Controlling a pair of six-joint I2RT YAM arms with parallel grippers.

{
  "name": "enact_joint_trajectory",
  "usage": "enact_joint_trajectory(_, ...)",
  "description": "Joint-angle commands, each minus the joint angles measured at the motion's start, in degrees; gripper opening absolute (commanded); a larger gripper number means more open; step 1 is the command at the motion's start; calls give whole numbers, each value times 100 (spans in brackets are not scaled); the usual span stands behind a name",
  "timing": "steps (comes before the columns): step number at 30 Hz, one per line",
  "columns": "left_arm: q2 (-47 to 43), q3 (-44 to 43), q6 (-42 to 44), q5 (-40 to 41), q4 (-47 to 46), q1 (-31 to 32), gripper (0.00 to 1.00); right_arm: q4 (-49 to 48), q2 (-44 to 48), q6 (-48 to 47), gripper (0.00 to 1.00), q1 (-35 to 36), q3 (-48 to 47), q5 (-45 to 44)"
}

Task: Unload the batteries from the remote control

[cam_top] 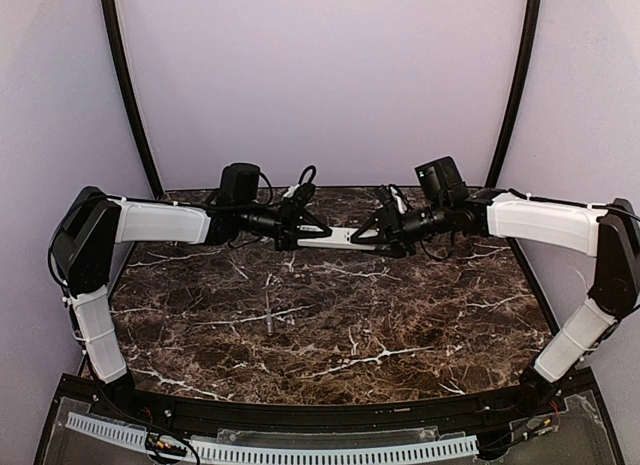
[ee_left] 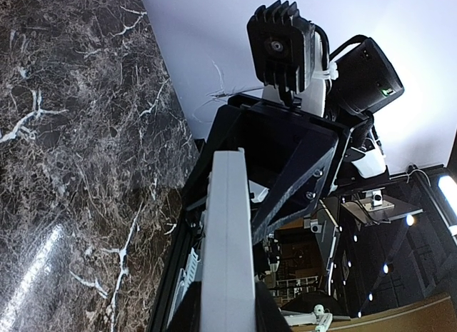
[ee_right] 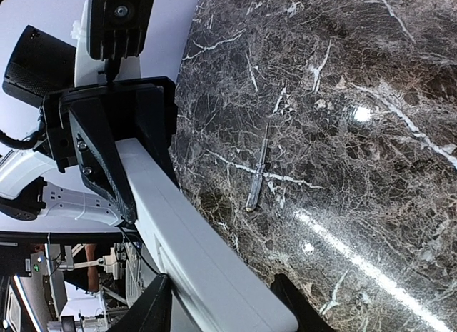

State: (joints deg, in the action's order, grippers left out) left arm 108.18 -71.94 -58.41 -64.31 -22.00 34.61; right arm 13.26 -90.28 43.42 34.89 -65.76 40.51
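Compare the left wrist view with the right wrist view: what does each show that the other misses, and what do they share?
Left wrist only: the right arm's wrist camera. Right wrist only: the left arm's wrist camera and a thin grey tool lying on the marble table. Shared: the white remote, held up off that table.

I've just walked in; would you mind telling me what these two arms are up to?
A white remote control is up in the air between the two arms, above the back of the marble table. The left gripper is shut on one end of it. The right gripper has its fingers on either side of the other end, but whether they are clamped is unclear. A thin grey tool lies untouched near the middle of the table.
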Motion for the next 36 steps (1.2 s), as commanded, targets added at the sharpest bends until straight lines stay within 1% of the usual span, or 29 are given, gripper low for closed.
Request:
enact_joint_trajectory(1,-218,-63,30,-112,-20,37,0,-3,116,-169,45,9,214,-86)
enact_joint_trajectory(6,-218,-74,40,-133,-15,33,0,-47,214,-166,50,-28,357,-44)
enact_joint_trajectory(11,-218,-74,49,-134,-8,37,1,-73,271,-131,59,-35,370,27)
enact_joint_trajectory(16,-218,-74,64,-125,2,37,0,-117,406,-71,65,-35,358,51)
enact_joint_trajectory(25,-210,-83,85,-116,46,37,0,114,776,-21,65,-40,418,-226)
enact_joint_trajectory(33,-218,-78,76,-108,46,37,0,366,959,-45,63,-36,474,-510)
enact_joint_trajectory(36,-227,-75,76,-108,44,37,0,425,969,-64,59,-33,452,-583)
